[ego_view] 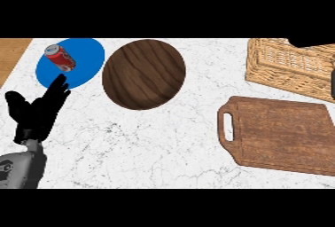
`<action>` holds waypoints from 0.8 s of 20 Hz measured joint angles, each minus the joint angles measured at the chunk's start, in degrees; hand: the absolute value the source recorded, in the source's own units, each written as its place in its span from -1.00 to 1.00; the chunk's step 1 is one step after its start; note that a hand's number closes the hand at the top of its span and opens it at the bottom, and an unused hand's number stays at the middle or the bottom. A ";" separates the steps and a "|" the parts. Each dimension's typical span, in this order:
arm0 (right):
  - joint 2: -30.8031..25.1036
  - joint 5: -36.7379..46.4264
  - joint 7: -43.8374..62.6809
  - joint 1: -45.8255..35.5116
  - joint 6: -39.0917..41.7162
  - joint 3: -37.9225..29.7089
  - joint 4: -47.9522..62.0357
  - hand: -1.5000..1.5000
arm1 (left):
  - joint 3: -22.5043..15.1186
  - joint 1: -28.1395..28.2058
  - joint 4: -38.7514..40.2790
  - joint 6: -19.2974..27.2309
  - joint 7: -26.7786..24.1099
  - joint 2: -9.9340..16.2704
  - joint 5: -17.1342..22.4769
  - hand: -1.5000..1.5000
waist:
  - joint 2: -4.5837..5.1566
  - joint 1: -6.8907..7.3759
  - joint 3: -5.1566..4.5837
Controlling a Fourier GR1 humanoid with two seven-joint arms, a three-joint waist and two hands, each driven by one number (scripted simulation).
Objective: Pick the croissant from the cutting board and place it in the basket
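White marble counter fills my view. My left hand (pixel 36 111) rests open at left. Cutting board (pixel 281 133) at lower right lies bare — no croissant visible. Over the wicker basket (pixel 291 66), upper right, dark shapes may be my right hand; fingers unreadable, so a release could miss.

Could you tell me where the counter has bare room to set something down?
The widest free patch is the marble between the brown wooden plate, the left hand and the cutting board, running to the near edge. The board's top is bare too. It is crowded around the blue plate with its can, and between basket and board.
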 measured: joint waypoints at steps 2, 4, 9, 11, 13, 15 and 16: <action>-0.53 -1.20 -2.71 0.02 -1.47 -1.11 2.97 1.00 | 0.15 -0.46 0.51 -0.18 -0.34 0.00 -0.02 0.00 | 0.00 0.01 -0.01; -1.30 -2.27 -6.00 -0.48 -3.22 -2.35 7.11 1.00 | 0.02 0.50 -0.42 -0.42 -0.35 -0.30 0.11 0.00 | 0.01 0.16 0.00; -1.58 -1.89 -9.12 -0.60 -10.74 -4.89 14.28 -1.00 | -0.23 -0.21 -1.37 0.05 1.10 -0.49 -0.34 0.00 | 0.12 0.40 0.02; -1.57 -2.45 -10.24 -1.11 -13.62 -6.47 18.07 -1.00 | 0.43 -0.42 -0.75 -0.61 0.85 0.00 0.24 0.00 | 0.15 0.48 0.01; -2.41 -2.84 -12.21 -2.04 -15.14 -7.18 22.69 -1.00 | 0.21 0.19 -1.19 -0.12 0.58 -0.53 -0.19 0.00 | 0.16 0.54 0.02; -3.81 -3.56 -14.92 -3.47 -15.80 -7.81 27.14 -1.00 | 0.25 -0.33 -0.47 -0.17 0.13 -0.59 -0.40 0.00 | 0.22 0.59 0.03; -4.24 -4.05 -16.21 -3.81 -16.03 -7.99 28.53 -1.00 | 0.75 -0.73 0.16 -0.66 0.32 -0.11 -0.01 0.00 | 0.19 0.53 0.01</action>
